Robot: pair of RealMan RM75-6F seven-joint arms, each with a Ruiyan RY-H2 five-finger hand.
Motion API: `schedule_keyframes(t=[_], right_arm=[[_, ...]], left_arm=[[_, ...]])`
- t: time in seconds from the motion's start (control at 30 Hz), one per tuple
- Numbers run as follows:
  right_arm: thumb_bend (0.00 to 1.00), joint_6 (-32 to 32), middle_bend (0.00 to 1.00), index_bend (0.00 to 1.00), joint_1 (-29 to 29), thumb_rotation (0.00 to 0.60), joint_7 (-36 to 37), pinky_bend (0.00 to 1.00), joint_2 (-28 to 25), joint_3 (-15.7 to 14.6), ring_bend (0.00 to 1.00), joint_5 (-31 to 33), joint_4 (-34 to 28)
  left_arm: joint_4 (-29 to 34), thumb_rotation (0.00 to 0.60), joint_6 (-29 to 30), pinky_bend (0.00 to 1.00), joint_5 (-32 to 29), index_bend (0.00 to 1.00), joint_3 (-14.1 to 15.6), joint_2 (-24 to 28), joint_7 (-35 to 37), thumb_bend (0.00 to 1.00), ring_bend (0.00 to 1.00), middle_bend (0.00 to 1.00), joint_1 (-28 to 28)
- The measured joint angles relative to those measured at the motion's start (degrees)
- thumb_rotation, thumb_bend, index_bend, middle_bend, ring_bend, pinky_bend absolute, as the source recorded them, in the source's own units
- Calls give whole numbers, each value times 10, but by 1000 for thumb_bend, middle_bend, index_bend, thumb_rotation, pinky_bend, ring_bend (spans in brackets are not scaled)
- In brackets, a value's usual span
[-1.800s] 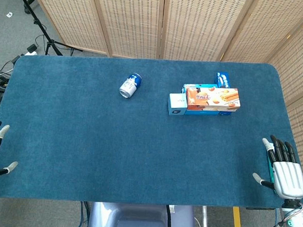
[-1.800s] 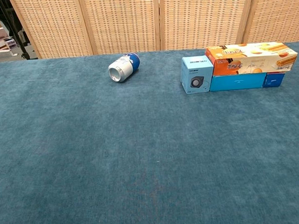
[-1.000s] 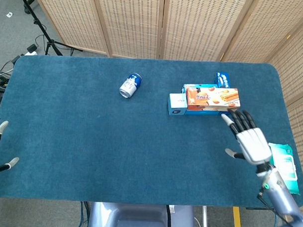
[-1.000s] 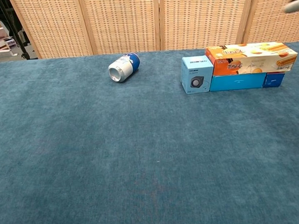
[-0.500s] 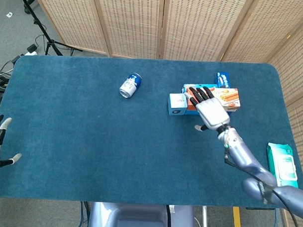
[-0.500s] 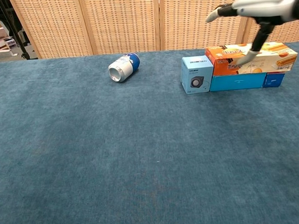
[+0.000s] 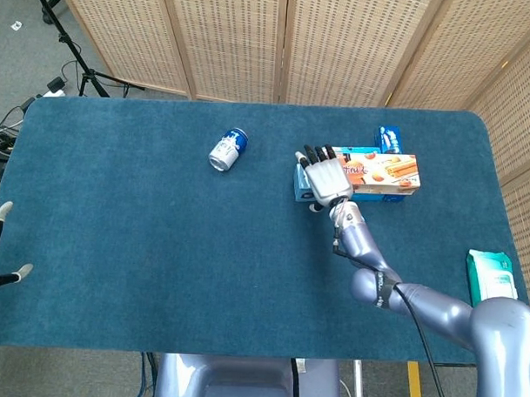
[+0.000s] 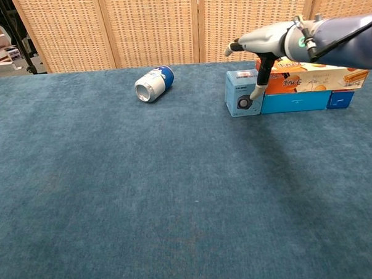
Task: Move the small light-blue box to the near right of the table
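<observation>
While spread, right hand (image 7: 326,178) hovers over light-blue box (image 8: 242,92).

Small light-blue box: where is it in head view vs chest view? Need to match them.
Head view: small light-blue box sits right of centre, mostly covered by the right hand, at the left end of the orange snack box.
Chest view: small light-blue box is upper right of centre, its front face visible, the right hand above it.
Shared landmark: the orange snack box directly to its right in both pictures.
</observation>
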State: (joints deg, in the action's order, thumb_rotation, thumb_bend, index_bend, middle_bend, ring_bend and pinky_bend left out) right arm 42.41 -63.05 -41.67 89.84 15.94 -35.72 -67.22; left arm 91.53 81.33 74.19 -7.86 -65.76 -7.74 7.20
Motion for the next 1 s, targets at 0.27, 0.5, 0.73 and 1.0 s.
schedule_keyframes(t=[0.27,0.5,0.73,1.0], right_arm=[[0,1,0,0,-22,600,-20,0,33,-20,0,1,61],[0,-15,53,0,-30,600,-28,0,63,-43,0,-8,123],[247,-20,385,115,-29,600,22,0,86,-46,0,-64,163],[407,4,473,178,-23,600,135,0,121,-53,34,-191,234]], left_arm=[[-2,600,-2,0,-7,0,-3,2,6,0,0,0,1],[-8,600,-12,0,-16,0,-4,-1,2,0,0,0,5],[-11,600,-8,0,-19,0,-5,-5,1,0,0,0,6],[-10,600,-12,0,-24,0,-6,-4,1,0,0,0,8]])
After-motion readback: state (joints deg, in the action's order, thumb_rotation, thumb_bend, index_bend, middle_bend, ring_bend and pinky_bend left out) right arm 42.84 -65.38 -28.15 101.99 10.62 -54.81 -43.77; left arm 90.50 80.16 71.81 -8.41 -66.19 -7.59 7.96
